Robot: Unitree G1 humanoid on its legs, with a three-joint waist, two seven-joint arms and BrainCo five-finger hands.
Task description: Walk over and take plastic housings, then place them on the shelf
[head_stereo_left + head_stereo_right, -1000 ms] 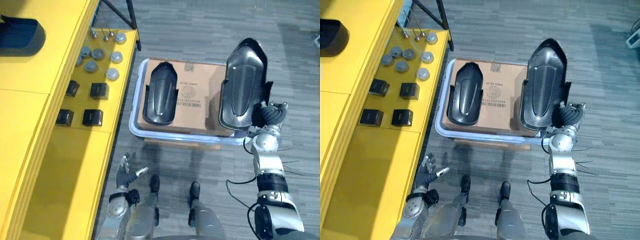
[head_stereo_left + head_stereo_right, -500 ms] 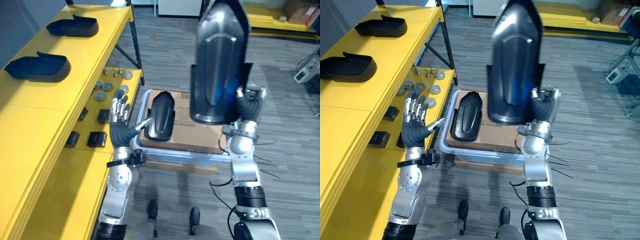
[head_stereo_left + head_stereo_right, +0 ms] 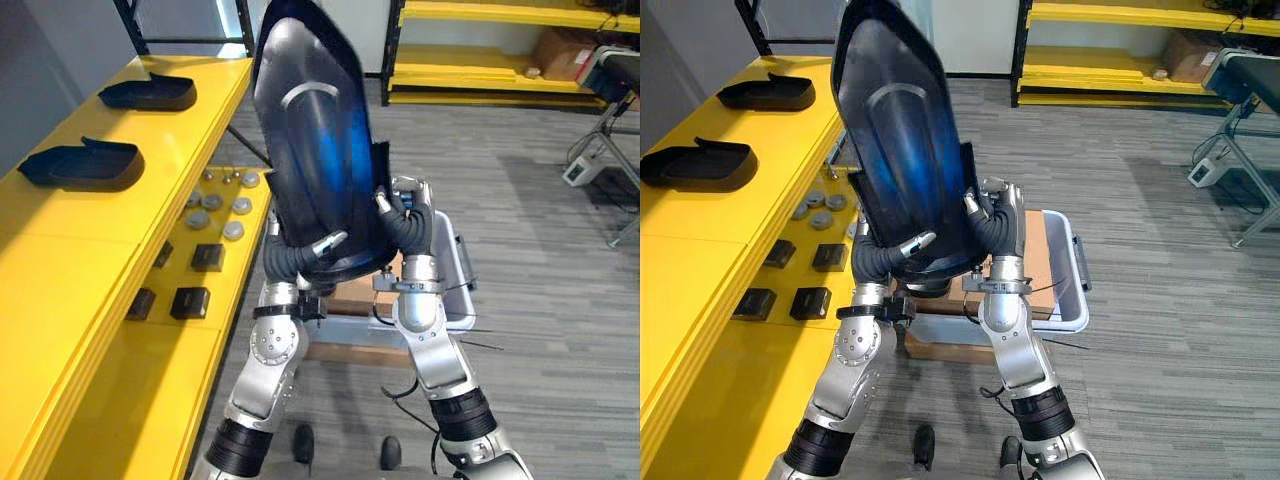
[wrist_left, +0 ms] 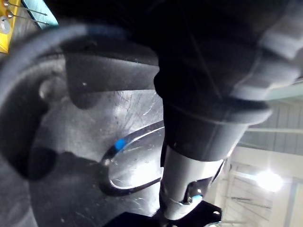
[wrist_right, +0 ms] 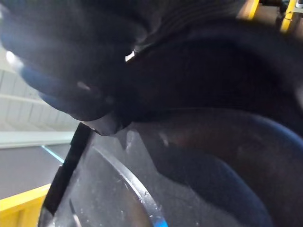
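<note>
Between left hand [image 3: 300, 258] and right hand [image 3: 405, 225], both clasped round its lower end, the plastic housing [image 3: 310, 140] stands near-upright; the yellow shelf [image 3: 70, 250] lies to its left.

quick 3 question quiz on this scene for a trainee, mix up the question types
1. True or false: the right robot hand alone holds the raised housing.
2. How many other housings lie on the top shelf? A one, B two, C four.
3. Fill in: the small black boxes sit on the ___ level of the yellow shelving.

Key
1. False: the left robot hand grips it too.
2. B
3. lower
</note>
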